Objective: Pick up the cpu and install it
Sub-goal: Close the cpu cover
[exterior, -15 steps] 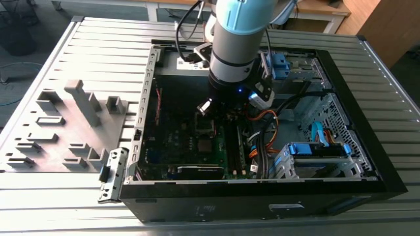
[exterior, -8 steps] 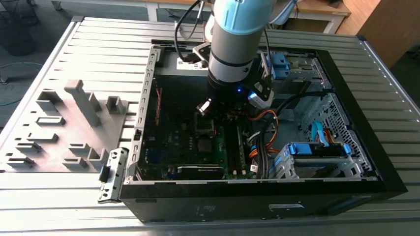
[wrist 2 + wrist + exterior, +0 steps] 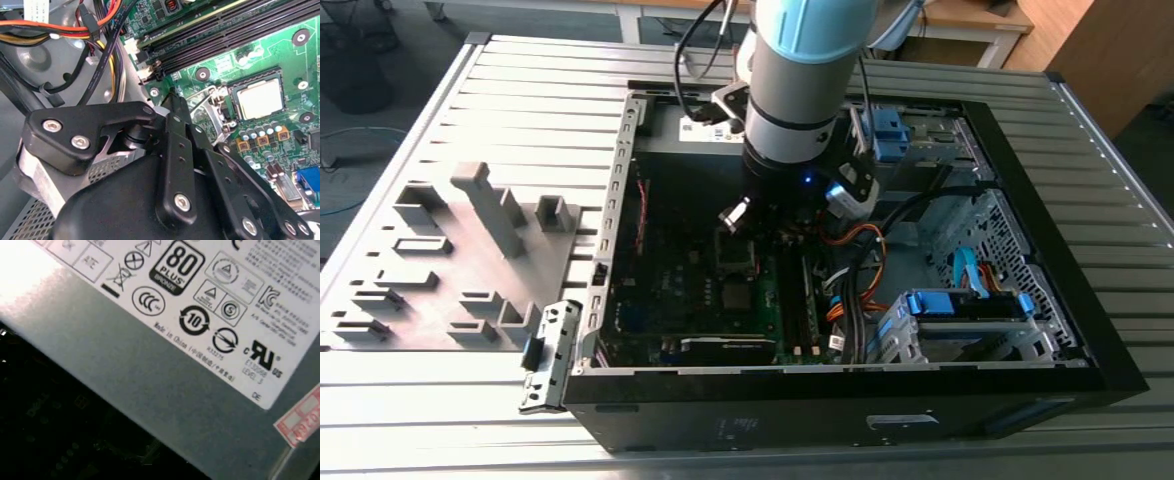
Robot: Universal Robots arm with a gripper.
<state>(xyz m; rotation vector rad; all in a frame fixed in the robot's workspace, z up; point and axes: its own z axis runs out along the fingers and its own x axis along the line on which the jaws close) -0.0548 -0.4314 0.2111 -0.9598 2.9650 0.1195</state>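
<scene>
In the exterior view an open black computer case [image 3: 854, 405] lies on a slatted metal table [image 3: 520, 90] and takes up the centre and right of the frame. A grey fixture of upright blocks [image 3: 467, 240] sits at the exterior view's left. The arm [image 3: 801, 70] comes down from the top centre into the case. Its gripper [image 3: 774, 222] hangs low over the upper part of the green motherboard [image 3: 700, 300], just beside a bundle of orange and black cables [image 3: 861, 250]. From here it cannot be told whether the gripper is spread or pressed together. Blue-latched drive cages [image 3: 961, 310] fill the lower right of the case, and a long black graphics card [image 3: 727, 350] lies along the board's lower edge. In the second wrist view the black linkage of the gripper [image 3: 172, 117] fills the foreground, and here too its state cannot be read. Beyond it the cpu [image 3: 260, 98], a pale silver square, lies flat within its socket on the motherboard [image 3: 295, 55], apart from the gripper. The socket's metal frame [image 3: 215, 107] is between the two. Dark memory slots [image 3: 225, 30] run alongside the socket, and a row of small capacitors [image 3: 260, 134] sits just beside the cpu. Red, orange and yellow wires [image 3: 75, 27] cross over the bare metal of the case. In the first wrist view a grey metal box [image 3: 150, 375] lies close under the camera. It bears a white label [image 3: 210, 290] printed with symbols, with a red-and-white sticker [image 3: 300, 420] near the label's corner.
</scene>
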